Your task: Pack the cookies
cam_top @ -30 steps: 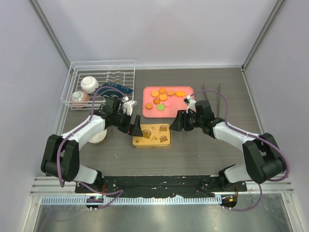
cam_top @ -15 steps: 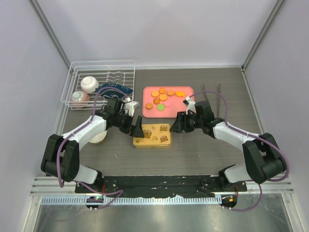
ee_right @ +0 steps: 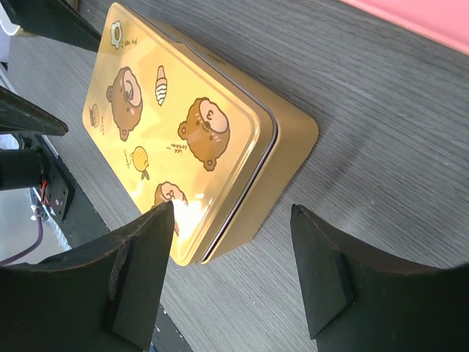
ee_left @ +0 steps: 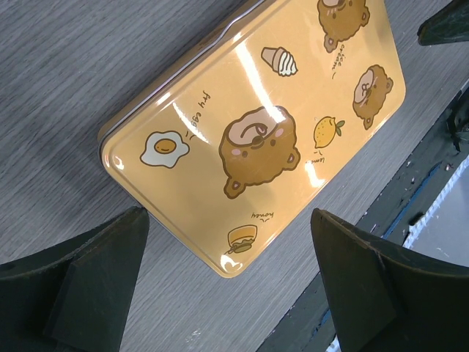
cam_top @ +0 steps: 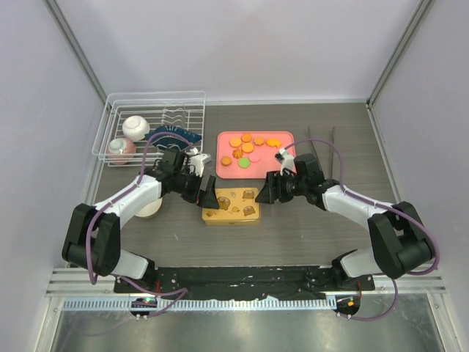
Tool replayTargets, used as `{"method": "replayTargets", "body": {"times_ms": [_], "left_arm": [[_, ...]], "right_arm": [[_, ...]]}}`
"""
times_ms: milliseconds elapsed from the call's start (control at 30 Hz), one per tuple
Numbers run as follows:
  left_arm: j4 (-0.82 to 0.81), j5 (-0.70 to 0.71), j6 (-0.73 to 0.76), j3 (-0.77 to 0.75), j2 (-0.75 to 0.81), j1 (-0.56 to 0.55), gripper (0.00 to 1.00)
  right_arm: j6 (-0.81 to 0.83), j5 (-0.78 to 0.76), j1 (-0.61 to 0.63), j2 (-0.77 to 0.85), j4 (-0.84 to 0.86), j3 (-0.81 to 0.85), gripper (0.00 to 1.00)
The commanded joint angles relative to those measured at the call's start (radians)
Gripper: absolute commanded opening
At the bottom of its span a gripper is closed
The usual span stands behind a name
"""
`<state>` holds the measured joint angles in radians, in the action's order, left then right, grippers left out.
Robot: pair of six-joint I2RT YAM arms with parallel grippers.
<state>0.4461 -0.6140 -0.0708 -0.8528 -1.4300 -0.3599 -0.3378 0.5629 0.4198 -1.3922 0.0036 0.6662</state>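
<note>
Cookies (cam_top: 248, 147): lay on the pink tray (cam_top: 272, 171) toward the back of the bench (cam_top: 308, 235); mostly orange, one green, one pink.
Tin (cam_top: 230, 207): gold, lid on, bear drawings on top; sat just in front of the tray, between the two arms.
Left fingers (ee_left: 88, 279): spread wide and holding nothing; they were at the tin's left end, with one corner of the tin showing between them.
Right fingers (ee_right: 135, 275): spread and holding nothing; they were at the tin's right end, with no visible touch.
Rack (cam_top: 102, 139): white wire, back left, two bowls (cam_top: 135, 127) inside.
</note>
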Motion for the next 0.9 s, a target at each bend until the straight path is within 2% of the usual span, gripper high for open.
{"method": "replayTargets", "body": {"times_ms": [0, 633, 867], "left_arm": [[-0.009, -0.021, -0.006, -0.048, 0.008, -0.005, 0.97], [-0.012, -0.021, -0.009, -0.046, 0.016, -0.005, 0.97], [-0.017, -0.027, -0.011, -0.046, 0.014, -0.008, 0.97]], "right_arm": [[0.028, 0.022, 0.017, -0.002, 0.009, 0.032, 0.70], [-0.006, 0.037, 0.033, -0.102, 0.068, 0.042, 0.69], [-0.024, 0.060, 0.034, -0.154, 0.095, 0.061, 0.65]]}}
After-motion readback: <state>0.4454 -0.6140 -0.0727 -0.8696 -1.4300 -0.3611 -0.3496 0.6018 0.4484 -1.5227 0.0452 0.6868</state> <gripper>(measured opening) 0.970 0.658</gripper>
